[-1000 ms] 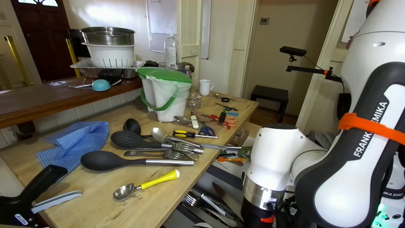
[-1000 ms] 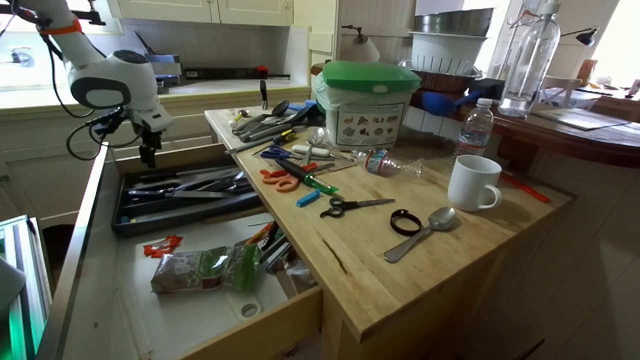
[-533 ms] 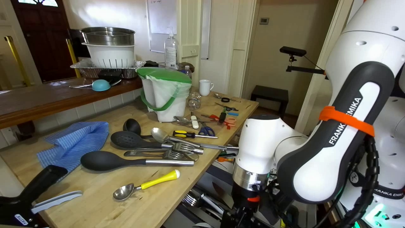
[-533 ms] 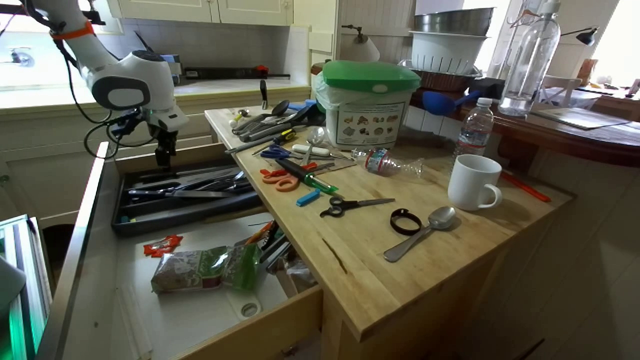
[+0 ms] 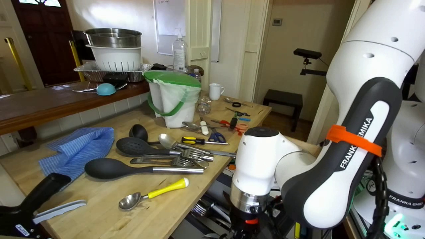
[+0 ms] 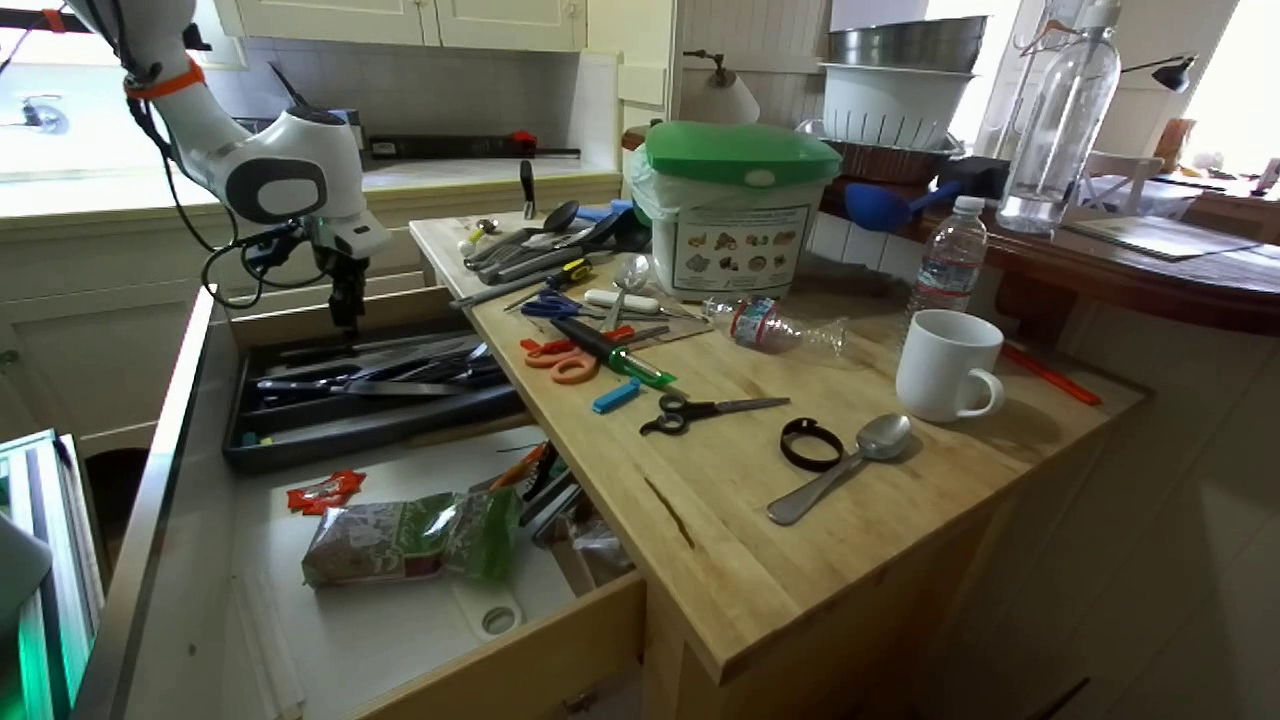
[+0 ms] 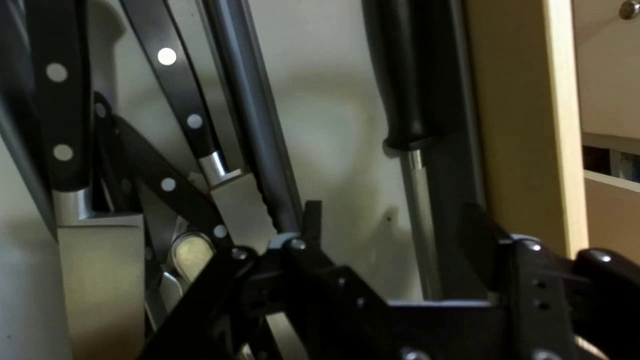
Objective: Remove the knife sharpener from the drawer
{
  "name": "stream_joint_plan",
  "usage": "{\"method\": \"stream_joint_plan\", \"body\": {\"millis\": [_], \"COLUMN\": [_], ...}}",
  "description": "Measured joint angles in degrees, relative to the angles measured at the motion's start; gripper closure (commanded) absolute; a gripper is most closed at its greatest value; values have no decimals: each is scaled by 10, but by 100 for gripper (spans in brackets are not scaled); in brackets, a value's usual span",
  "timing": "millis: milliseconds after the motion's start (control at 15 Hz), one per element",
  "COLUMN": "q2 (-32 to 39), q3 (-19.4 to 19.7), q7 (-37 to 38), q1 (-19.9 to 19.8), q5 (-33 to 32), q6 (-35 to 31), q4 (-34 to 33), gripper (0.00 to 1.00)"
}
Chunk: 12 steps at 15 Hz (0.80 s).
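Observation:
The drawer (image 6: 520,650) is pulled open, with pale wooden sides; its side wall (image 7: 520,125) also shows in the wrist view. The knife sharpener (image 7: 416,162) has a black handle and a thin metal rod. It lies beside the drawer's wooden wall in the wrist view. I cannot make it out in the exterior views. My gripper (image 7: 392,220) is open and empty above the drawer, its fingers on either side of the rod and apart from it. In an exterior view the gripper (image 6: 347,300) hangs over the far end of the utensil tray.
A black tray (image 6: 240,455) holds several knives and utensils. Black-handled knives (image 7: 70,125) lie left of the sharpener. A food bag (image 6: 400,540) lies in the drawer. The wooden countertop (image 6: 720,560) overhangs one side, with utensils, a mug (image 6: 940,365) and a green-lidded bin (image 6: 740,220).
The arm has moved toward the countertop side, rightward in an exterior view, and the gripper has come lower over the drawer. The objects in the drawer and on the counter have not moved.

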State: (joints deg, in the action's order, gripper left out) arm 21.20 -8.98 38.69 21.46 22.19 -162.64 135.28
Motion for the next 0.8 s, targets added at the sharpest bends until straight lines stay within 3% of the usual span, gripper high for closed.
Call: {"method": "stream_joint_plan", "body": {"millis": [200, 333, 400, 800], "q2": [22, 36, 43, 73], "q3": [-11, -26, -34, -61], "q7": [13, 15, 15, 13], "q1": [10, 10, 8, -13], "q5": [-1, 7, 13, 23], "q6": [-13, -41, -55, -80], "q4": [-12, -11, -11, -19], "gripper": [25, 29, 32, 31]}}
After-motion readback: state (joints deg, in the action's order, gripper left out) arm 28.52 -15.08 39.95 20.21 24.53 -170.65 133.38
